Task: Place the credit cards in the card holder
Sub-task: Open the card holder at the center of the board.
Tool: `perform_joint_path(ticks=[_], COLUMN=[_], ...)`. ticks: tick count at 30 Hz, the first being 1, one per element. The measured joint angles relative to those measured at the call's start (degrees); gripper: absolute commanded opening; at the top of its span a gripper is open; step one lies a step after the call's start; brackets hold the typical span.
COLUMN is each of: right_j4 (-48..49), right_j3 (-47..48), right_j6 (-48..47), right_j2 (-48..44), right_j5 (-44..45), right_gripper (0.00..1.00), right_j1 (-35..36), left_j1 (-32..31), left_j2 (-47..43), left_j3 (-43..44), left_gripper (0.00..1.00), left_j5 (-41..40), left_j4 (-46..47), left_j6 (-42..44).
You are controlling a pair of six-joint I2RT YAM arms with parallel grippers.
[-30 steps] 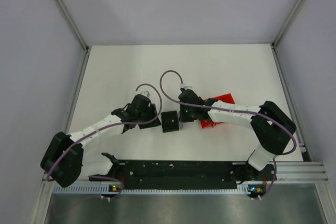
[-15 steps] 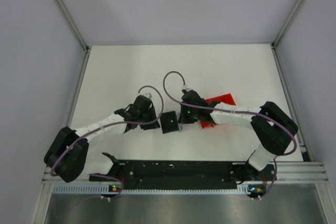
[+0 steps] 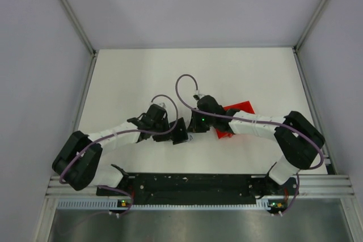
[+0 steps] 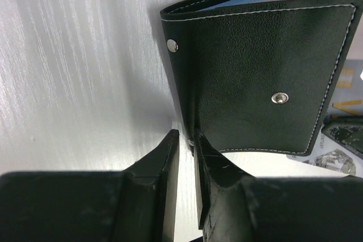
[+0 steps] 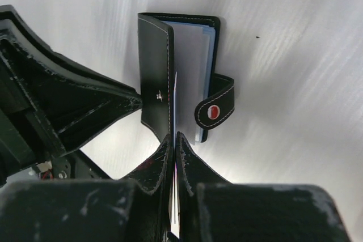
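The black card holder (image 3: 181,133) stands part open between my two grippers, its pale blue inner leaves showing in the right wrist view (image 5: 193,55). Its strap with a red snap (image 5: 214,111) hangs loose. My left gripper (image 4: 185,135) is closed to a narrow gap on the lower corner of the holder's cover (image 4: 255,66). My right gripper (image 5: 174,135) is shut on a thin pale credit card (image 5: 175,106), edge-on, whose far end lies between the cover and the leaves. The same pale card (image 4: 347,83) shows behind the holder.
The red shallow tray (image 3: 241,109) lies just right of the holder, partly under my right arm. The black rail (image 3: 187,185) runs along the near table edge. Grey walls close in the table on the other three sides.
My left gripper has moved right up to the card holder and onto its cover. My right gripper has shifted slightly left with the card. The holder now looks narrower, squeezed between them.
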Motion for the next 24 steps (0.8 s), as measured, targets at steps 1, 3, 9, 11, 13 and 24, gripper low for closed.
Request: perform_joint_path(ticks=[1, 3, 9, 11, 13, 24], right_j4=[0.3, 1.2, 4.5, 5.2, 5.5, 7.9], right_j3=[0.0, 0.0, 0.0, 0.3, 1.0, 4.7], right_j6=[0.0, 0.0, 0.0, 0.0, 0.0, 0.0], right_j2=[0.0, 0.0, 0.1, 0.7, 1.6, 4.8], right_j5=[-0.7, -2.0, -4.9, -5.7, -6.2, -7.3], right_gripper=[0.00, 0.00, 0.00, 0.00, 0.00, 0.00], right_j1=[0.0, 0.0, 0.3, 0.5, 0.5, 3.5], left_j1=[0.0, 0.0, -0.2, -0.2, -0.2, -0.2], left_j2=[0.0, 0.0, 0.0, 0.0, 0.0, -2.6], left_j3=[0.0, -0.3, -0.7, -1.0, -1.2, -3.3], left_gripper=[0.18, 0.15, 0.08, 0.07, 0.07, 0.00], left_j5=[0.0, 0.0, 0.4, 0.6, 0.8, -2.9], left_j4=[0.2, 0.7, 1.6, 2.3, 2.7, 1.6], left_j6=[0.0, -0.1, -0.2, -0.2, -0.2, -0.5])
